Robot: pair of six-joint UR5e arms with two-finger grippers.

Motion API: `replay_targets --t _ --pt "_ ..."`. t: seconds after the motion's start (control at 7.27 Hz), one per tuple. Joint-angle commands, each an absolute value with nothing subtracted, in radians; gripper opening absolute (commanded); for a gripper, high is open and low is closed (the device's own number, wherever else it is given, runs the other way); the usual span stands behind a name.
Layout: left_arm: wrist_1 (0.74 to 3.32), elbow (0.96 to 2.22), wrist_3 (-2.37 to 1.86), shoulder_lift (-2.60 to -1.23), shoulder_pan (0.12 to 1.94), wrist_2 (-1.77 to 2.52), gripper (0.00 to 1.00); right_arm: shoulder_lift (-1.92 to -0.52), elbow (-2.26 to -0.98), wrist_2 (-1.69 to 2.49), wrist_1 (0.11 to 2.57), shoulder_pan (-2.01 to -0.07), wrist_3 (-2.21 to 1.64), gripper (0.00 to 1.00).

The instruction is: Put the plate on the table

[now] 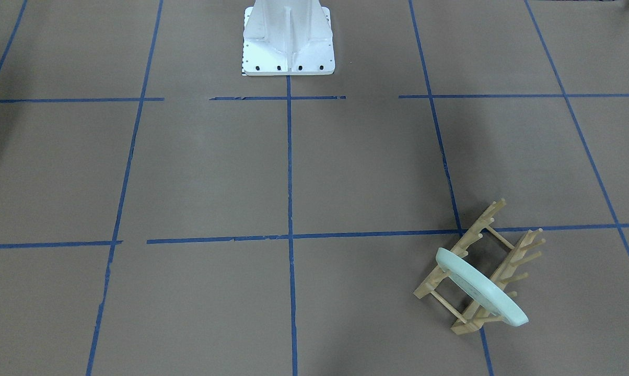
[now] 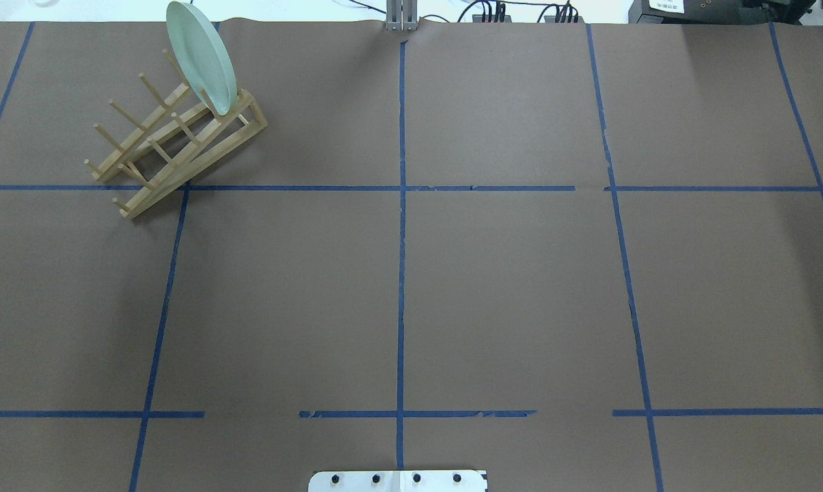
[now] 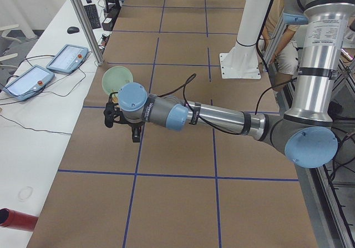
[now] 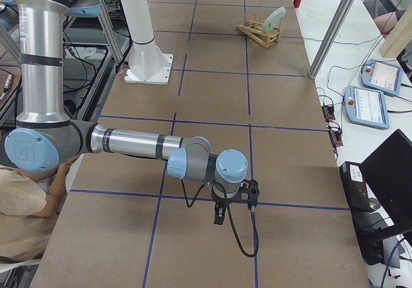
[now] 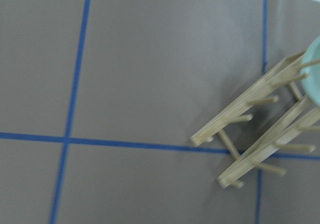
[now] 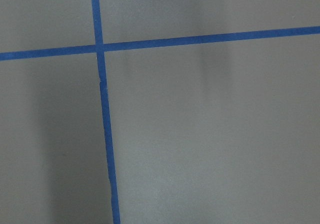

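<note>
Nothing done yet: the mint-green plate (image 1: 481,288) is stood on edge in the wooden peg rack (image 1: 508,263), off the worktop (image 1: 215,172). Left hand (image 3: 123,127), right hand (image 4: 235,207) — opening cannot be told.

Plate (image 2: 201,56) upright in peg rack (image 2: 179,147), table (image 2: 507,287) far-left.

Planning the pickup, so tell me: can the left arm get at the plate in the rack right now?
Probably yes. The left arm is stretched out close to the plate, which stands on edge in the rack with its upper rim exposed.
</note>
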State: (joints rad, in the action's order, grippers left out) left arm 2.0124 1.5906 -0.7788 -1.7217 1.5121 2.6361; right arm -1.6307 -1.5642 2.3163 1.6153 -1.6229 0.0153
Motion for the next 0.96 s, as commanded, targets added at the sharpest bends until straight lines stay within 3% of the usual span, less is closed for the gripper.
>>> replay_targets --t 0.0,0.28,0.55,0.83 --pt "2.261 1.490 -1.255 -1.869 1.377 2.511 1.00 -1.631 -1.565 2.316 1.615 -1.623 0.015 1.00" --pt "2.337 1.445 -1.587 -1.994 1.267 2.313 1.00 -1.631 -1.563 2.316 1.615 -1.623 0.015 1.00" --pt "2.705 1.324 -1.890 -2.005 1.171 2.069 1.00 -1.631 -1.563 2.316 1.615 -1.623 0.015 1.00" --pt "2.714 1.278 -1.957 -2.066 1.144 2.000 1.00 -1.631 -1.563 2.316 1.615 -1.623 0.015 1.00"
